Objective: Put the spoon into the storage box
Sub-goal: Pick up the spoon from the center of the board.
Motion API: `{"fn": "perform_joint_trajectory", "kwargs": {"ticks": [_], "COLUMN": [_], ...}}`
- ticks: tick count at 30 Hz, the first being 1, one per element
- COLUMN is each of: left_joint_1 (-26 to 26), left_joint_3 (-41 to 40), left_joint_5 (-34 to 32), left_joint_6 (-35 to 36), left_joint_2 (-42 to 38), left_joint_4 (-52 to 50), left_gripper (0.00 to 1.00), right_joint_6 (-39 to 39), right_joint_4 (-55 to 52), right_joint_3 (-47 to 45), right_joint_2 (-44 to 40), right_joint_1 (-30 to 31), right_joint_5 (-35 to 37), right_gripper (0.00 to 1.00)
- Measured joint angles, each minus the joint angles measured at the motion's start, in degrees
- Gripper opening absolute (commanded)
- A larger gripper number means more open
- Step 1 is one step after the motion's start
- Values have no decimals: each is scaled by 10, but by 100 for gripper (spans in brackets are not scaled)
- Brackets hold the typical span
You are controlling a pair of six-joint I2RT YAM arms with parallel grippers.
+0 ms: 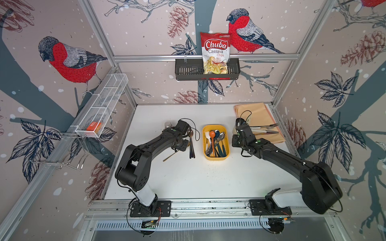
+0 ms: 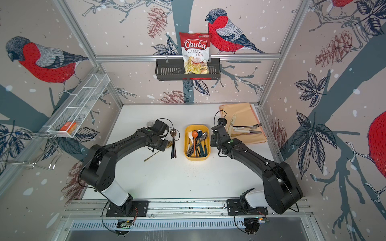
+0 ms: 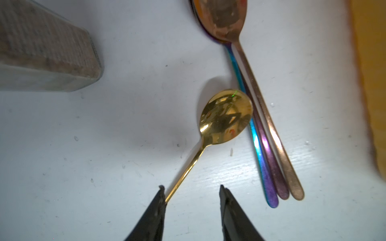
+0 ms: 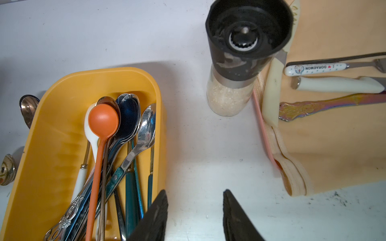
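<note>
**Gold spoon's handle sits at the left claw's mouth**

In the left wrist view, the left claw [image 3: 191, 194] stands partly open, its jaws apart with bare white surface [image 3: 104, 167] between them and nothing gripped. The gold spoon [image 3: 225, 116] lies flat on that surface. Its long axis runs slantwise away from the claw: the thin handle end reaches back to one fingertip [image 3: 160, 194] and appears to touch or pass just under it, while the bowl lies farther out, resting against three long spoons [image 3: 269, 150] that lie side by side. So the handle is off-centre in the gap, hugging one jaw rather than sitting midway.

In a top view the yellow storage box [image 1: 216, 158], already holding many spoons, sits between the two arms, just beyond the long spoons from the left arm. The left claw is plainly the nearer one to the gold spoon.

The right claw [image 4: 195, 198] is also partly open and empty, hovering over bare surface beside the box, near a salt grinder [image 4: 240, 62].
</note>
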Motion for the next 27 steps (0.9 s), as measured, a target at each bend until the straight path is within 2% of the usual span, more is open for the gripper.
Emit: {"fn": "perform_joint_trajectory", "kwargs": {"ticks": [16, 27], "left_joint_1": [15, 21], "left_joint_3": [-20, -20], "left_joint_5": [14, 55], "left_joint_6": [19, 30], "left_joint_2": [55, 71], "left_joint_4": [45, 59], "left_gripper": [48, 39], "right_joint_6": [0, 0], "right_joint_4": [0, 0], "right_joint_3": [-3, -3], "right_joint_2": [0, 1], "right_joint_1": [1, 1], "right_joint_5": [0, 0], "right_gripper": [45, 45]}}
